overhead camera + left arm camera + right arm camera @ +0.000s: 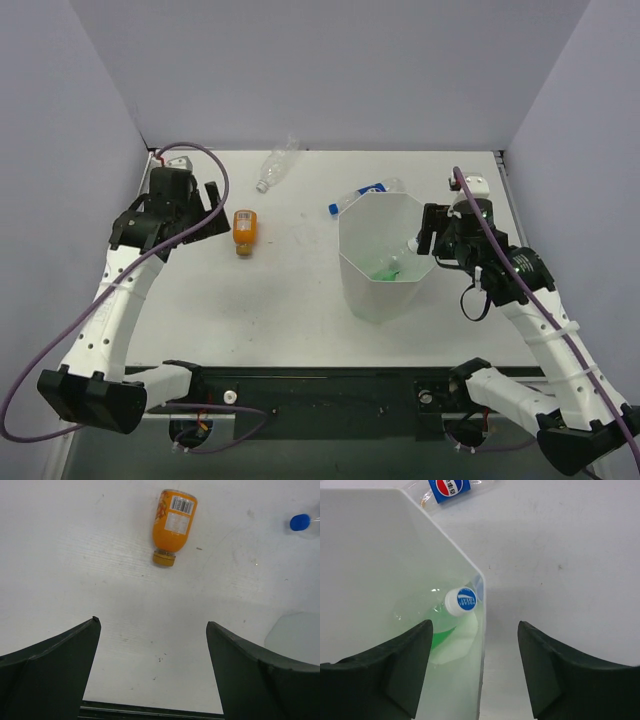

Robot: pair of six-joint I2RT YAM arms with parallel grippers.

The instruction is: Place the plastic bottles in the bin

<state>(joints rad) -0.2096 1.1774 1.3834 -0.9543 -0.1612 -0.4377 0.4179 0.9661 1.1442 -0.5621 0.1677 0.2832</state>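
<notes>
The white bin (385, 300) stands right of centre. Inside it lies a clear bottle with green colouring and a white-and-blue cap (461, 601). The short orange bottle (244, 231) lies on the table, and in the left wrist view (172, 525) it is well ahead of the fingers. The plain clear bottle (278, 163) lies at the back. The blue-label bottle (365, 192) lies just behind the bin and also shows in the right wrist view (449, 487). My left gripper (205, 215) is open and empty, left of the orange bottle. My right gripper (428, 238) is open and empty over the bin's right rim (481, 587).
Grey walls close in the table on the left, back and right. A black rail (320, 385) runs along the near edge between the arm bases. The blue cap of the blue-label bottle (300, 522) shows at the right edge of the left wrist view.
</notes>
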